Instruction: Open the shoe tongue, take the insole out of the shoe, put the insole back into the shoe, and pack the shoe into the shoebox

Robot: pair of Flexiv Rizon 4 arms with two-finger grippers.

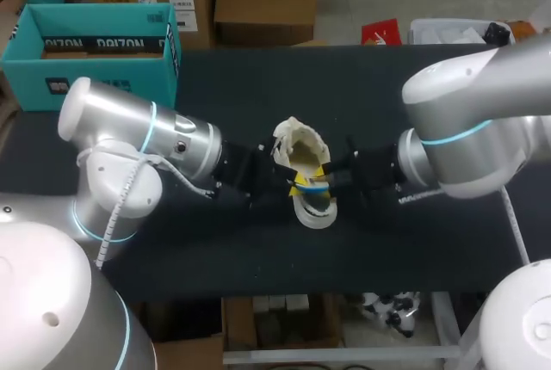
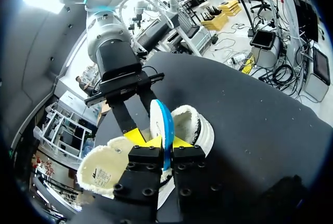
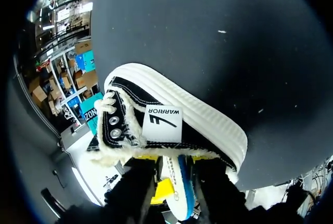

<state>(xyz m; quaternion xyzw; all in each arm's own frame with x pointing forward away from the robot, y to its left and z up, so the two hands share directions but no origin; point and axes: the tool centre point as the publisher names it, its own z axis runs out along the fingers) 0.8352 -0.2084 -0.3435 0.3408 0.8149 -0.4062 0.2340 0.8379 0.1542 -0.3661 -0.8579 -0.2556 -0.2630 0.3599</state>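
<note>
Two grippers meet at the shoe (image 3: 171, 130). L gripper (image 2: 166, 143) is nearly closed, pinching the insole (image 2: 160, 122) on edge between its fingertips, w/ the shoe's fleecy opening just ahead of & under it. R gripper (image 1: 331, 176) faces it from the opp. side, insole right in front; can't tell its grip. Shoebox (image 1: 86, 86) sits well apart from both

insole (image 1: 315, 188) in shoe (image 1: 299, 143) | left claw (image 1: 295, 184) left of shoe | right claw (image 1: 329, 179) right of shoe | shoebox (image 1: 86, 86) behind-left
</note>
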